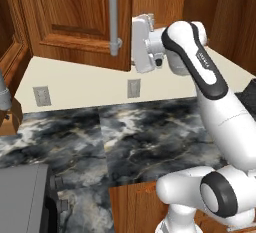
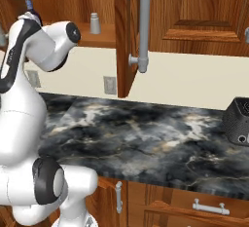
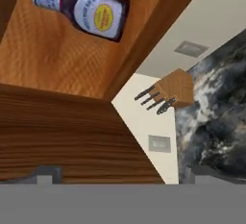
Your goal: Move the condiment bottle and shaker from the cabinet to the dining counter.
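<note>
The condiment bottle stands on the wooden shelf inside the cabinet, dark brown with a pale cap and a yellow label; the hand view, rolled, shows it sideways. The shaker sits on the same shelf, well apart from it. The fingers are spread wide and empty, near the shelf. Below lie the marbled worktop and a knife block by the wall.

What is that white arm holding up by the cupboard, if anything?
Nothing. In the hand view its jaws stand open and bare, and the condiment bottle sits apart from them on the cabinet shelf.
</note>
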